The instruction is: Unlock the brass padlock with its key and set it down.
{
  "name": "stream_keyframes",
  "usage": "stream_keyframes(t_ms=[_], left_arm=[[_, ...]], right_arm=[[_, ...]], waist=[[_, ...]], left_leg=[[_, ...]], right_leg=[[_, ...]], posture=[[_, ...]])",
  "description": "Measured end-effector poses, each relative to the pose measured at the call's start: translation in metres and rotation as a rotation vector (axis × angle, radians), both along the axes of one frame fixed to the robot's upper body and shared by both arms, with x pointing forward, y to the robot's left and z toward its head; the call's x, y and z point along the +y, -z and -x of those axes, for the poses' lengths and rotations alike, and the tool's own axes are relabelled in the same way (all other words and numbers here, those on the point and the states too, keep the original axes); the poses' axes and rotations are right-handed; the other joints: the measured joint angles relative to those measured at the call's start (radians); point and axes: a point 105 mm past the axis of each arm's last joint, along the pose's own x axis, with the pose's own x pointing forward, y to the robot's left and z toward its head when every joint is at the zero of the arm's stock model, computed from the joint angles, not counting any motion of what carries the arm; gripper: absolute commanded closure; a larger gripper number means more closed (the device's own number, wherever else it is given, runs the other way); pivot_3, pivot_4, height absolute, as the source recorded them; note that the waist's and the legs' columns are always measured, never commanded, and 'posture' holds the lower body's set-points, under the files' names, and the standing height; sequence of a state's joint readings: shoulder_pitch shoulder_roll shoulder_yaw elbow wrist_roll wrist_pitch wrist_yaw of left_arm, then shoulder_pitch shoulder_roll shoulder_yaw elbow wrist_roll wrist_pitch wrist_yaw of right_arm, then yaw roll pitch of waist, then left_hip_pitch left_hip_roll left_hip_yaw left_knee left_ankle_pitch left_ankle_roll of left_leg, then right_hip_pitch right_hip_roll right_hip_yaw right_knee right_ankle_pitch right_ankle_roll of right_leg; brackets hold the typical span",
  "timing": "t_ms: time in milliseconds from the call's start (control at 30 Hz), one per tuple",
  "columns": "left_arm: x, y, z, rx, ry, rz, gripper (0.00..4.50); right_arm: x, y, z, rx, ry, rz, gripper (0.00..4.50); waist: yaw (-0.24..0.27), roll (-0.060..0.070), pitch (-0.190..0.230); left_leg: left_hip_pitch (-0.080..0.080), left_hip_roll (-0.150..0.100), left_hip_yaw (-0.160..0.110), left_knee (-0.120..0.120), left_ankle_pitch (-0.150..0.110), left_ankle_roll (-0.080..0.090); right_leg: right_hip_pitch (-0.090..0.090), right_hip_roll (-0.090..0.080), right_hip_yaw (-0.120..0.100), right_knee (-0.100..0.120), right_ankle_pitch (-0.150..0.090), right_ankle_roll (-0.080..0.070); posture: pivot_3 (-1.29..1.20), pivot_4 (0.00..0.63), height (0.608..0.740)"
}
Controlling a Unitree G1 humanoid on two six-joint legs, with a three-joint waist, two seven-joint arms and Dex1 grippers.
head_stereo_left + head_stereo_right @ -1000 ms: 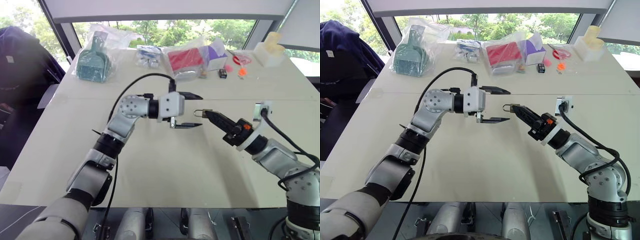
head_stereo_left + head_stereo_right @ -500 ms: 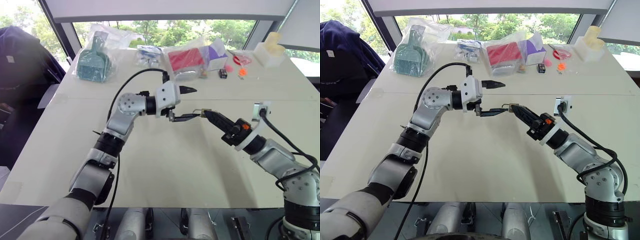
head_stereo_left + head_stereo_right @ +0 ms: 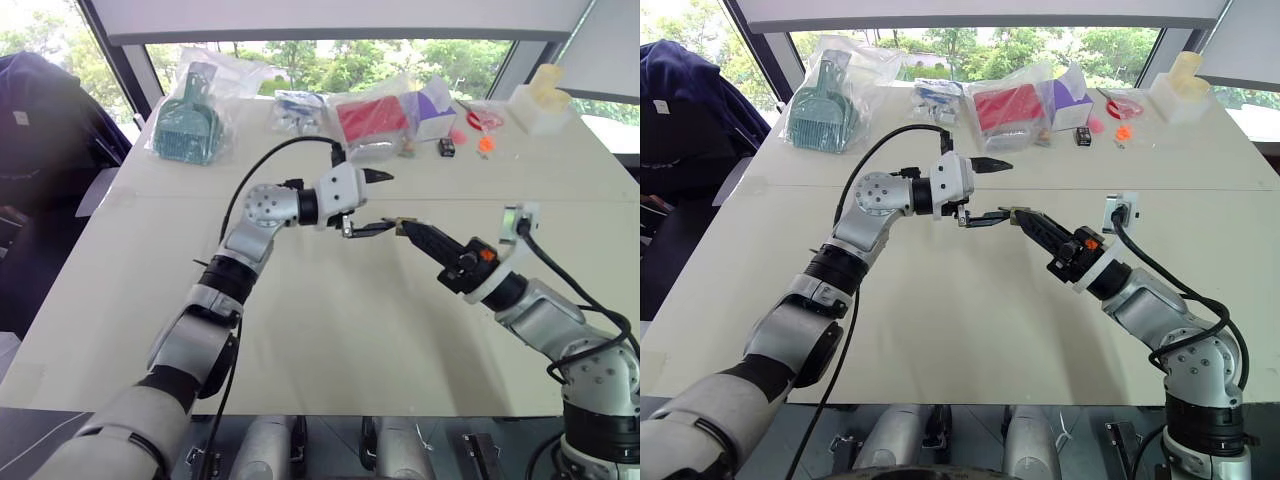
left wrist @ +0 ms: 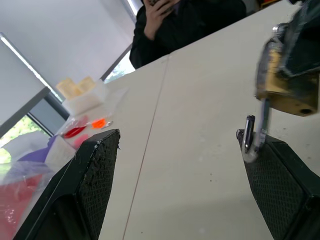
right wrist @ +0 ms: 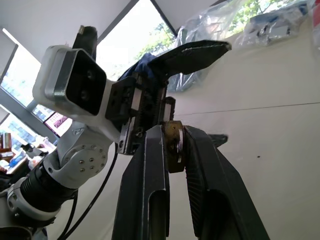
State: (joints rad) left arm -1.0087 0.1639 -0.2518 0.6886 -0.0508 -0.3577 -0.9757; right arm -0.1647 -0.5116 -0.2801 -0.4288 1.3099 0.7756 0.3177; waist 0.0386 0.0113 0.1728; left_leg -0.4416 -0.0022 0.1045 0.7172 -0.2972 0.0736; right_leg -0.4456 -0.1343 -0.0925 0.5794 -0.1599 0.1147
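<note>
My right gripper (image 3: 404, 229) is shut on the brass padlock (image 5: 174, 144), holding it above the middle of the white table (image 3: 330, 330). The brass body (image 4: 287, 85) sits between the right fingers, and a thin silver piece (image 4: 256, 131) sticks out of it toward my left gripper. My left gripper (image 3: 376, 204) is open and points sideways at the right gripper's tip. Its lower finger (image 3: 368, 229) reaches up to that silver piece, and its upper finger (image 3: 992, 164) stands apart above. I cannot tell whether the silver piece is the shackle or the key.
Along the table's far edge lie a bagged green item (image 3: 185, 125), a bagged red pack (image 3: 372, 120), a purple box (image 3: 432, 105), a small black box (image 3: 446, 147), red scissors (image 3: 483, 120) and a white container (image 3: 538, 105). A person in dark clothes (image 4: 190, 20) sits beyond the table.
My left gripper has moved farther out and toward the right gripper, so the gap between its lower finger and the padlock has closed. The right gripper has kept its grip.
</note>
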Motion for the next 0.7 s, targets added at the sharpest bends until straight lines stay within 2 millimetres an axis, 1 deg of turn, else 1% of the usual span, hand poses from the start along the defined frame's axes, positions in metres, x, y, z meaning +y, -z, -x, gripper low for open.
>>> stream_keyframes(t_ms=[133,367,433,533,567,633,700], left_arm=[[-0.002,-0.005,-0.003,-0.027,-0.015,0.012,0.65],[0.0,-0.004,-0.005,-0.032,-0.027,0.015,0.65],[0.003,-0.002,-0.007,-0.026,-0.037,0.004,0.65],[0.018,0.011,-0.016,0.016,-0.098,-0.045,0.65],[0.026,0.018,-0.02,0.05,-0.131,-0.066,0.65],[0.045,0.035,-0.024,0.134,-0.177,-0.103,0.65],[0.067,0.054,-0.02,0.256,-0.194,-0.12,0.65]], right_arm=[[0.001,0.002,0.001,0.005,-0.002,-0.008,4.5],[0.001,0.004,0.001,0.013,-0.001,-0.013,4.5],[0.001,0.004,0.001,0.016,0.003,-0.016,4.5],[0.0,0.008,-0.003,0.041,0.03,-0.031,4.5],[-0.002,0.013,-0.006,0.071,0.052,-0.04,4.5],[-0.004,0.027,-0.013,0.146,0.088,-0.044,4.5],[-0.005,0.047,-0.019,0.242,0.111,-0.042,4.5]], waist=[[-0.001,0.0,0.0],[-0.001,0.0,0.0],[-0.002,0.0,0.0],[-0.002,0.0,0.0],[-0.004,0.0,0.0],[-0.008,0.0,0.0],[-0.022,0.0,0.0]], left_leg=[[0.0,0.0,0.0,0.0,0.0,0.0],[0.0,0.0,0.0,0.0,0.0,0.0],[0.0,0.0,0.0,0.0,0.0,0.0],[0.0,0.0,0.0,0.0,0.0,0.0],[0.0,0.0,0.0,0.0,0.0,0.0],[0.001,0.0,0.0,-0.001,0.0,0.0],[0.0,0.001,0.0,-0.001,0.0,0.0]], right_leg=[[0.0,0.0,0.0,0.0,0.0,0.0],[0.0,0.0,0.0,0.0,0.0,0.0],[0.0,0.0,0.0,0.0,0.0,0.0],[0.0,0.0,0.0,0.0,0.0,0.0],[0.0,0.0,0.0,0.0,0.0,0.0],[0.0,0.0,0.0,0.001,0.0,0.0],[-0.001,0.0,0.0,0.001,0.0,0.0]], posture=[[0.0,0.15,0.735],[0.0,0.15,0.735],[0.0,0.15,0.735],[0.0,0.15,0.735],[0.0,0.15,0.735],[0.0,0.15,0.735],[0.0,0.15,0.735]])
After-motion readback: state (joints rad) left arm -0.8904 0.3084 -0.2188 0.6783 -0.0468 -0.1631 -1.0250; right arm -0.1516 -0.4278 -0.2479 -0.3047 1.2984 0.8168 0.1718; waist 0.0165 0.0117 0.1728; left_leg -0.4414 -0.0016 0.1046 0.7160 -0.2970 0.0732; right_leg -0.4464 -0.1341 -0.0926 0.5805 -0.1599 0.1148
